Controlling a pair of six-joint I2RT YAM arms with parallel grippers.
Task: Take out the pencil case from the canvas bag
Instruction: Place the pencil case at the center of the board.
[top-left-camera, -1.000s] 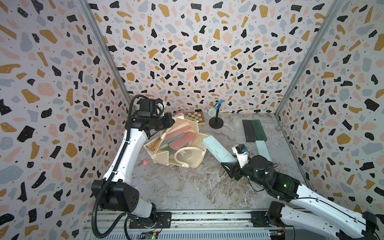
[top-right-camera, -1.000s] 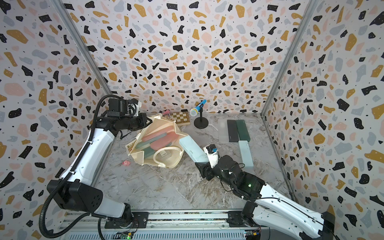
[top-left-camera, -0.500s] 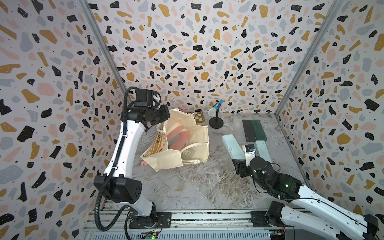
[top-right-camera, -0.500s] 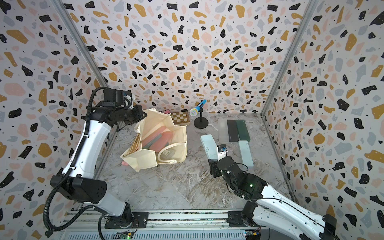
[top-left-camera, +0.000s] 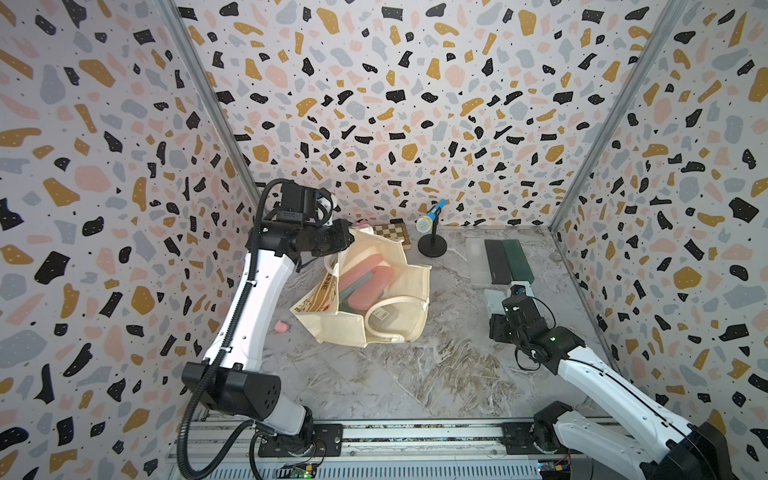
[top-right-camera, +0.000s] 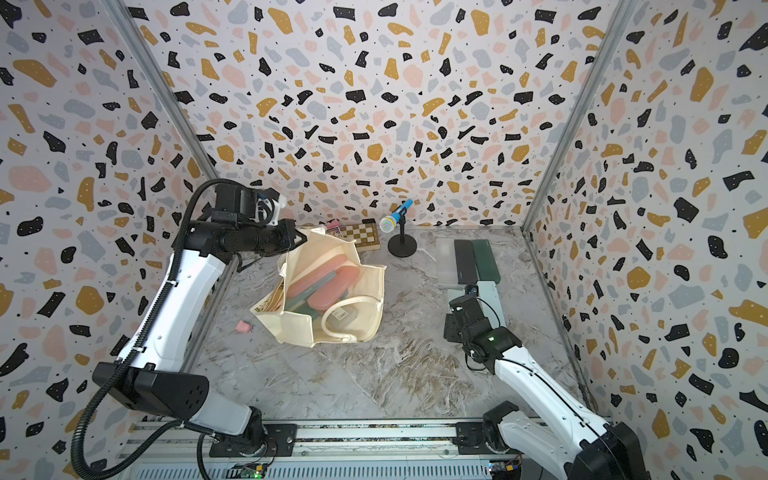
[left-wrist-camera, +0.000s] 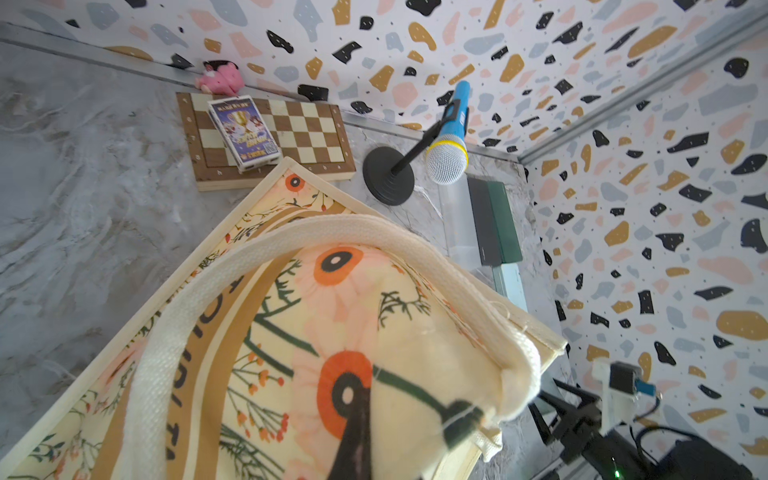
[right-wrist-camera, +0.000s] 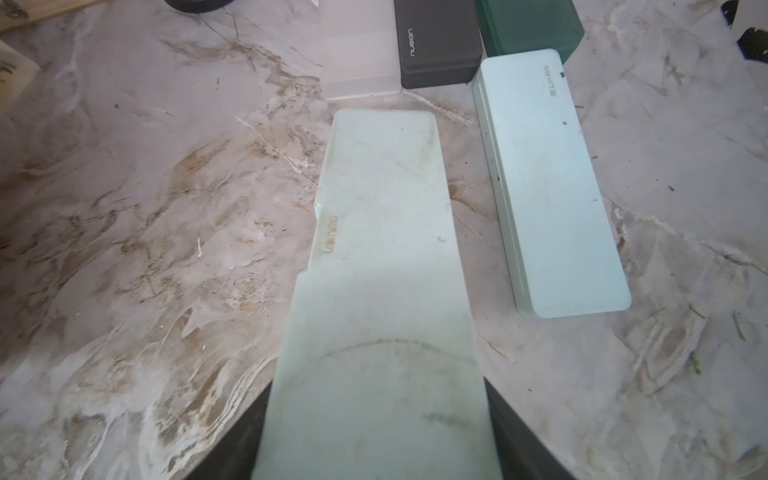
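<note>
Right arm has swung away from the canvas bag since the earlier frames and now sits on the right part of the table, well apart from the bag. The bag also stands more upright than a second ago, mouth open upward.

Right gripper is grasping the pale mint pencil case by its near end, one dark finger on each long side. So the case is out of the bag and in that grip. Cannot tell whether its underside touches the table or hangs just above it.

Key relation: the case's long axis runs straight out from the jaws, roughly parallel to the light blue case just beside it, with a gap between. Its far end stops just short of the clear case and the black case; the dark green case lies just beside the black one. Judgement: the next move is a set-down and release in this slot, with no turn needed, only care not to nudge the neighbours.

Left gripper is clenched on the bag's upper rim at the far corner, holding it up. It is far from the held case, so the right arm finishes this. Pink cases remain inside the bag.
</note>
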